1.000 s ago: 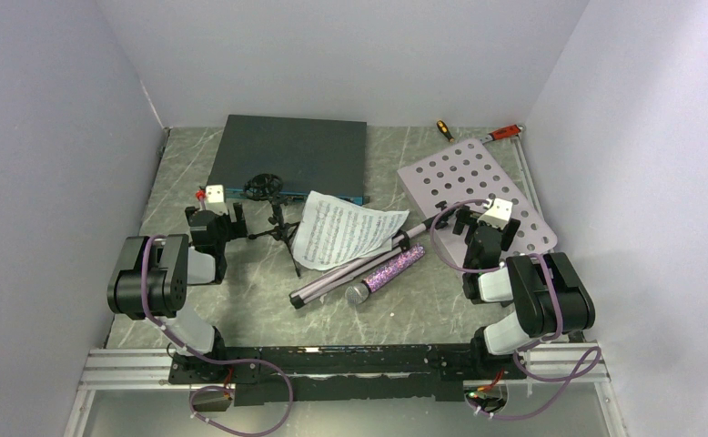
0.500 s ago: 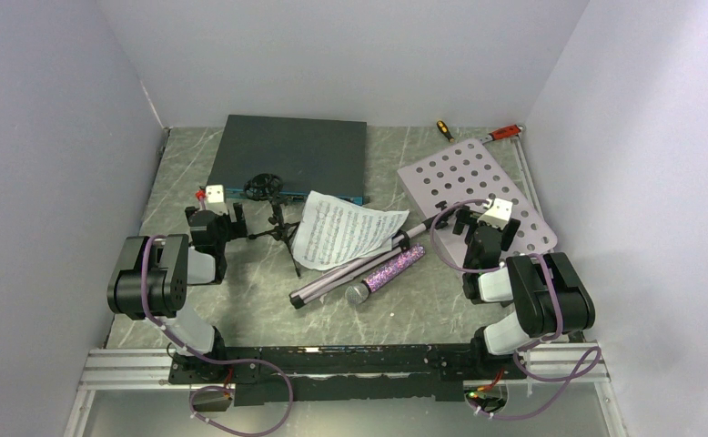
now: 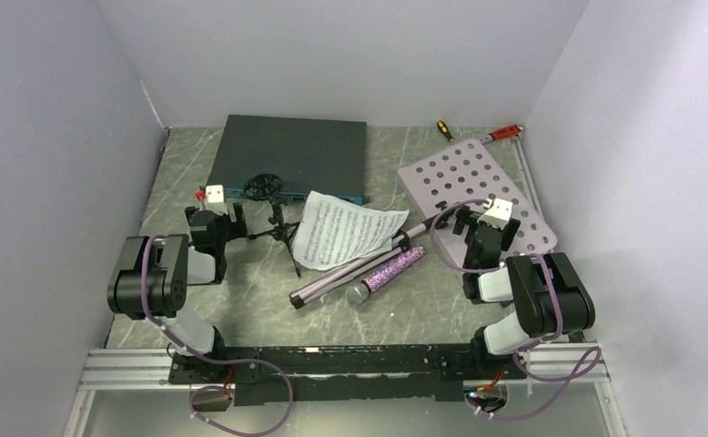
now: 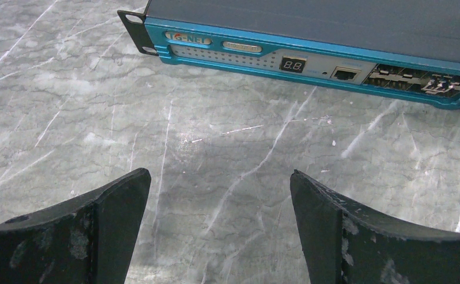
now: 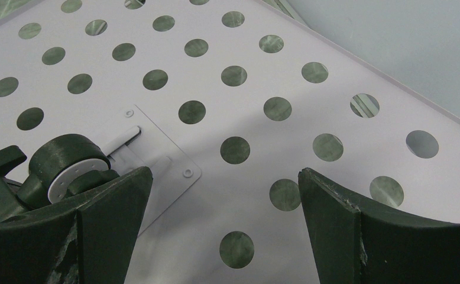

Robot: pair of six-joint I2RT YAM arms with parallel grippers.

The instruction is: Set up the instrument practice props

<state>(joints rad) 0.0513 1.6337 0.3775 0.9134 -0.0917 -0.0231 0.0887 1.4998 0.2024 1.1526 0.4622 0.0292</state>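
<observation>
Lilac perforated plate point(image 5: 257, 136) lies flat at the right of the tabletop point(image 3: 396, 309), under the right gripper point(image 5: 224, 195), whose fingers stand apart. Both arms are folded low, elbows raised. The left gripper point(image 4: 219, 195), also spread, faces a blue-fronted rack unit point(image 4: 310, 65). Between the arms are the pole point(image 3: 350, 271), microphone point(image 3: 387, 271), sheet music point(image 3: 341, 232) and mic stand point(image 3: 278, 228).

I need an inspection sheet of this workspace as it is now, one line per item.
Surface: grey marbled table.
Job's things: lilac plate flat at right; pole, microphone and sheet music at centre; mic stand left of them.
Clutter: network switch at back; screwdriver and red-handled item at far edge.
Tools: left tool open, empty, over bare table; right tool open, empty, over the plate.
Cables: purple cables along both arms.
Surroundings: plain walls on three sides.
</observation>
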